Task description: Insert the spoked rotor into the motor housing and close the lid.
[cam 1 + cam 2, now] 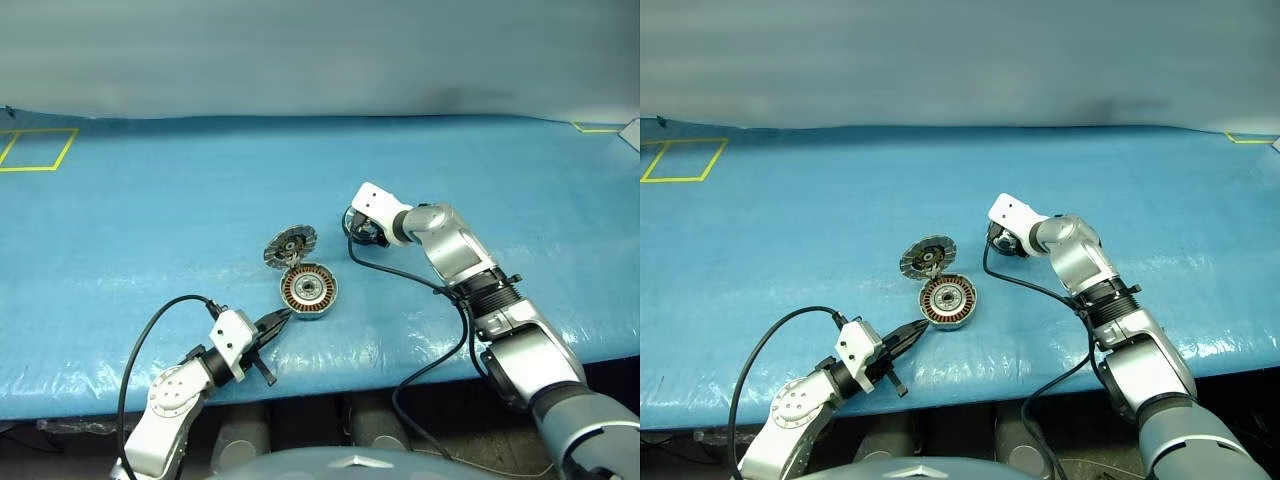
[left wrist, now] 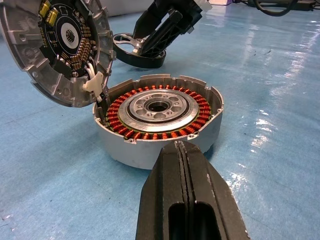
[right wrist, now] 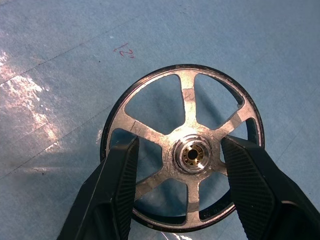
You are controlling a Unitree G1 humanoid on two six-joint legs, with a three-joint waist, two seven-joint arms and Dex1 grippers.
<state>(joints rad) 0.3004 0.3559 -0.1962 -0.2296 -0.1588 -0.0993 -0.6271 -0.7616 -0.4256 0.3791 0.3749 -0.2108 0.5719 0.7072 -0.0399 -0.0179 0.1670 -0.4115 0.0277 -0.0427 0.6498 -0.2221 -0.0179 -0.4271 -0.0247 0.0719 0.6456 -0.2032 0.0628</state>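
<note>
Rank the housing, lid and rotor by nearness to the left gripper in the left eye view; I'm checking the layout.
1. Housing, just ahead-right of the left gripper.
2. Lid, tilted open behind the housing.
3. Rotor, farthest, under the right gripper.

A big blue sheet covers the table, with shiny light spots. Yellow tape lines mark one corner.

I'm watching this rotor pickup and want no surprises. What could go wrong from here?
The right gripper has its open fingers set through gaps of the spoked rotor, on either side of the hub; closing may catch a spoke and tilt or slide the wheel instead of gripping it.
The lid stands open, leaning back from the motor housing; a low approach could knock it.
The shut left gripper sits close to the housing and may crowd insertion.
</note>
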